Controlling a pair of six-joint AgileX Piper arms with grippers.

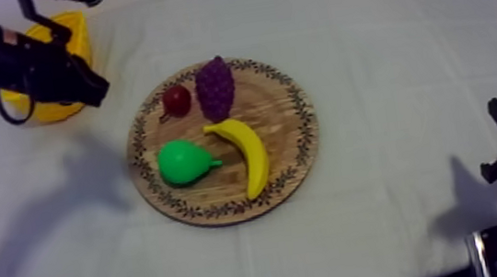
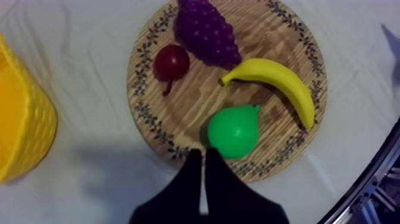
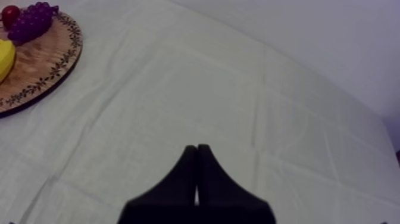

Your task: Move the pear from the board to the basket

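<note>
grapes [image 1: 215, 88]: purple bunch, lying on its side.
small red fruit [image 1: 176, 100]: just beside the grapes, stalk pointing away from them.
banana [image 1: 248, 153]: yellow, curved, stem end up by the grapes.
cloth [image 1: 389, 55]: grey-white, lightly creased.

Lab-like: robot arm [image 1: 9, 58] over a cloth-covered table [image 1: 389, 55].

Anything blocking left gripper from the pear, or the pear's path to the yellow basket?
Nothing visible. The shut left gripper faces the pear with only the rim of the wooden board between. The banana, grapes and small red fruit lie beyond it. Only cloth separates board and yellow basket.
</note>
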